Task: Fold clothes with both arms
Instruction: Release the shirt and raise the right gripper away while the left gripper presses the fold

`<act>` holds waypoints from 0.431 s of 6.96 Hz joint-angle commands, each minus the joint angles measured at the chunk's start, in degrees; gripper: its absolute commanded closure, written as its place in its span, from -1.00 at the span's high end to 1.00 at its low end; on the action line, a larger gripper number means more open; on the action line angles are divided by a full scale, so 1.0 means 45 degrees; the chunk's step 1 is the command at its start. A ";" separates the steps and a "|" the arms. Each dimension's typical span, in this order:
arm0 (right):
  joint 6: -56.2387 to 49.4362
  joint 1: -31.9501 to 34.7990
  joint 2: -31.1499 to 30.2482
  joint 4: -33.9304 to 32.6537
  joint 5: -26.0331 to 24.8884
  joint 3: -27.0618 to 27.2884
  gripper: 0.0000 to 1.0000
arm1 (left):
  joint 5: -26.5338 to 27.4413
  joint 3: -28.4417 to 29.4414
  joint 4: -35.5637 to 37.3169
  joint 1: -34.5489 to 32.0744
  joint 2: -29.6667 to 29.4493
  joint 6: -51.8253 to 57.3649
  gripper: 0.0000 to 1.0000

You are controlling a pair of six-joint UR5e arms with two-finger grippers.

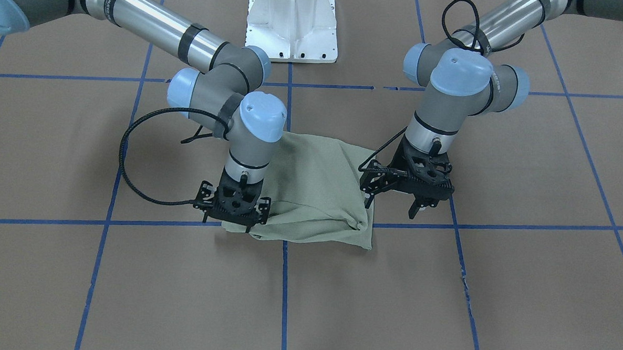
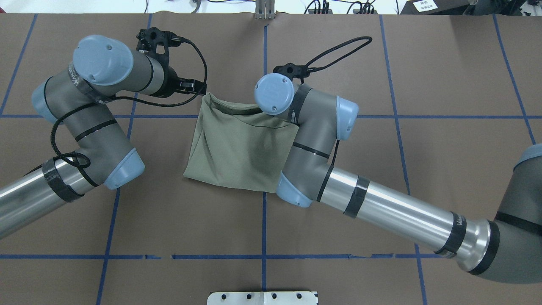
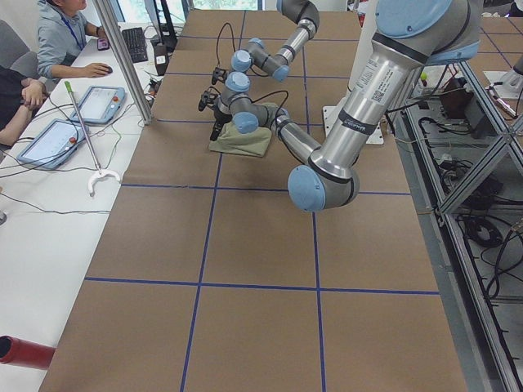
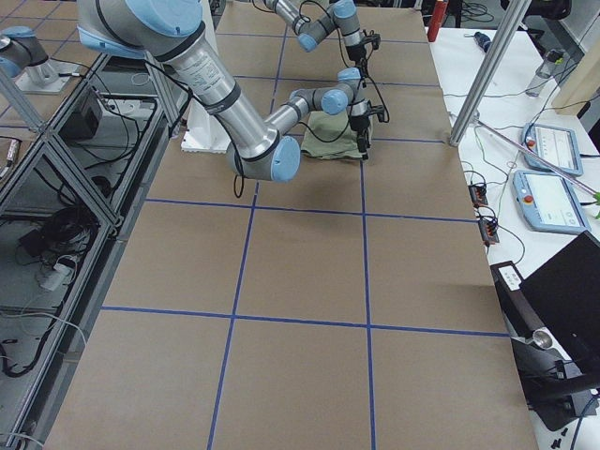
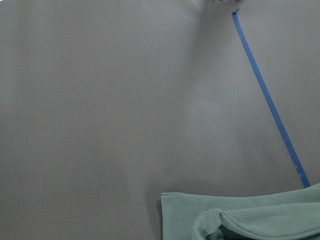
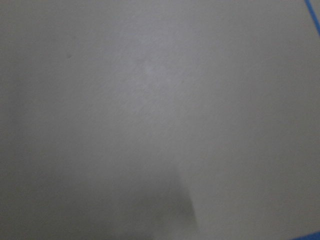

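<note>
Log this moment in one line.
shirt: folded, bunched at one edge | left gripper: open, at shirt corner | right gripper: down on opposite corner, jaws open

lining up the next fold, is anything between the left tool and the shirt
Nothing visible. The left tool hangs just beside the shirt edge, only bare table between them. The right tool sits at the opposite corner, out of the way.
</note>
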 commanded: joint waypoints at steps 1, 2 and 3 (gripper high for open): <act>-0.0817 0.1142 0.0174 -0.0014 0.0417 -0.0578 1.00 | 0.0000 -0.0001 0.0005 0.0015 0.0014 -0.0054 1.00; -0.0858 0.1301 0.0543 -0.0053 0.1349 -0.0385 1.00 | 0.0039 0.0019 0.0101 0.0092 -0.0025 -0.0112 1.00; -0.0859 0.1303 0.0586 -0.0073 0.2054 0.0506 1.00 | 0.0252 -0.0001 0.0218 0.0460 -0.0006 -0.0113 1.00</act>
